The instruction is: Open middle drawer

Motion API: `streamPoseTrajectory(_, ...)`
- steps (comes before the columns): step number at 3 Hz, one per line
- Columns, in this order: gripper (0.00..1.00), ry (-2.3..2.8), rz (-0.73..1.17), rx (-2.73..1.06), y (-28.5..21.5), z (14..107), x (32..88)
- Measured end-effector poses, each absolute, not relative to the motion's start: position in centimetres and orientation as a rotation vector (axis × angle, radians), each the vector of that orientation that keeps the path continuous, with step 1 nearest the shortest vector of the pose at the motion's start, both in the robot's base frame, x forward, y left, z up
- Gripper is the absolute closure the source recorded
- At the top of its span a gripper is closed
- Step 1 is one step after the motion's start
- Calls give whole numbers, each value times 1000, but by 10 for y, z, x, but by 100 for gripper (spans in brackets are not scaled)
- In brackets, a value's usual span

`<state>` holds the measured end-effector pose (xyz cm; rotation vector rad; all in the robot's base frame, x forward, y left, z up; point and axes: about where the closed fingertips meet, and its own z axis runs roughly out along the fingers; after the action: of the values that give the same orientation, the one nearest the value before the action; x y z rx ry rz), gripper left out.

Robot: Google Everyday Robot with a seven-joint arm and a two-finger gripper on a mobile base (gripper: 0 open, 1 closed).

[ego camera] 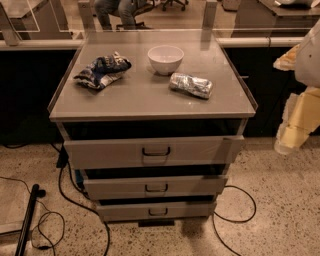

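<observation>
The grey metal cabinet [150, 102] has three stacked drawers. The middle drawer [200, 186] has a mid-height grey front with a small dark loop handle [156, 188] at its centre. It sits between the taller top drawer [110, 151] and the narrower bottom drawer [125, 211]. A dark gap shows above each front. My gripper [292, 127], pale yellow and white, hangs at the right edge of the view. It is beside the cabinet's right side, above the floor and well away from the handle, and touches nothing.
On the cabinet top lie a blue-and-white crumpled bag [102, 71], a white bowl [165, 58] and a silver foil packet [191, 85]. Black cables [75, 200] trail over the speckled floor at left and right. A dark pole [27, 217] lies at lower left. A seated person [120, 11] is behind.
</observation>
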<state>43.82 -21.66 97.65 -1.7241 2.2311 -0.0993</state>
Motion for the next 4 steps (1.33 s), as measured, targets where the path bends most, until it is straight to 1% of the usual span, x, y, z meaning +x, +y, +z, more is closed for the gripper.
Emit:
streamPoseTrajectory(2, 0, 2191, -74, -1724, -207, 967, 433)
streamPoseTrajectory(3, 0, 2105, 22, -1746, -190, 934, 422)
streamPoseTrajectory(4, 0, 1981, 170, -1744, -172, 881, 406)
